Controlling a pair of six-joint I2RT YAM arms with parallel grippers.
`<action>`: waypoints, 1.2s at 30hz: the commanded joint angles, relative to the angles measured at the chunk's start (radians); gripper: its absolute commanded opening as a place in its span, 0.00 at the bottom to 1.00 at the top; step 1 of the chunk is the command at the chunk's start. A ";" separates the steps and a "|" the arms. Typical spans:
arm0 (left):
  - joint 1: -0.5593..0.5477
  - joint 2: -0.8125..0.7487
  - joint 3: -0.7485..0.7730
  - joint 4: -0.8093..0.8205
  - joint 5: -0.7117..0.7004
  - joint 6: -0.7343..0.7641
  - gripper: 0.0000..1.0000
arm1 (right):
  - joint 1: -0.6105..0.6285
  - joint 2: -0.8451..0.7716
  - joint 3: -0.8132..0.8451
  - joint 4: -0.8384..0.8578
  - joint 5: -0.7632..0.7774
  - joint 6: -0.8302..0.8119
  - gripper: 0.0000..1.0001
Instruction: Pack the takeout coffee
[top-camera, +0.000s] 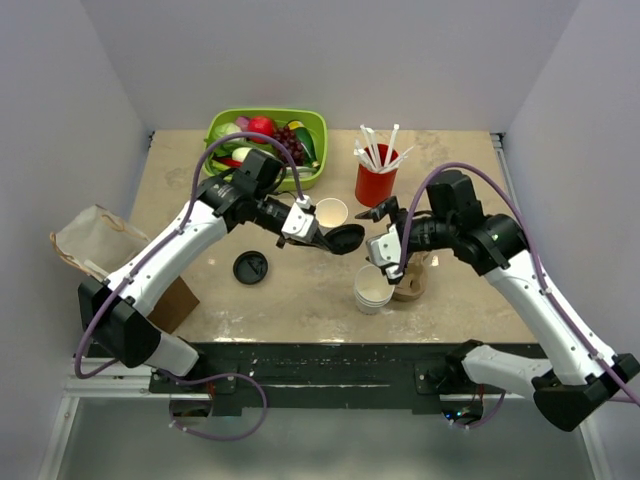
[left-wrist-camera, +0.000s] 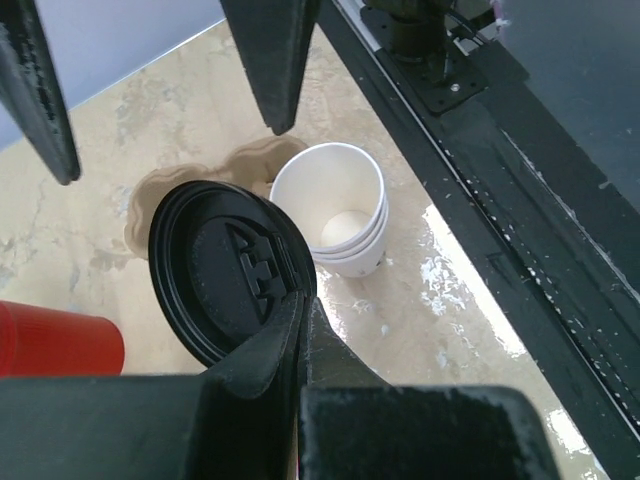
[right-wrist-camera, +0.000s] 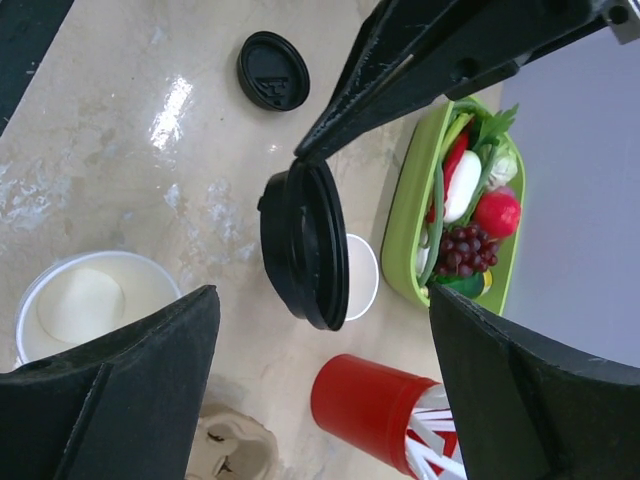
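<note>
Left gripper (top-camera: 322, 240) clenched on rim of black lid (top-camera: 346, 238), lid tilted. 1 lidless cup (top-camera: 331, 212) stands at lid's 11 o'clock. Right gripper (right-wrist-camera: 321, 292) released, jaws wide, near cup stack (top-camera: 373, 288) at lid's 5 o'clock.

No text, brand, number or sign can be read anywhere in the scene. The black lid (left-wrist-camera: 225, 270) in the middle has raised moulded marks on its top, but they form no legible letters. The second lid (right-wrist-camera: 272, 70), lying on the table to the near left, shows similar relief, too small to make out.
</note>
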 joint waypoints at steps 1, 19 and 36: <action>0.004 -0.018 0.041 -0.070 0.085 0.113 0.00 | 0.001 -0.002 0.005 0.021 -0.032 -0.025 0.87; 0.004 -0.058 0.017 0.045 0.121 -0.031 0.00 | 0.010 0.076 -0.001 0.030 -0.129 0.014 0.44; 0.003 -0.354 -0.245 0.858 -0.257 -0.787 1.00 | 0.013 -0.039 -0.222 0.658 0.041 0.857 0.20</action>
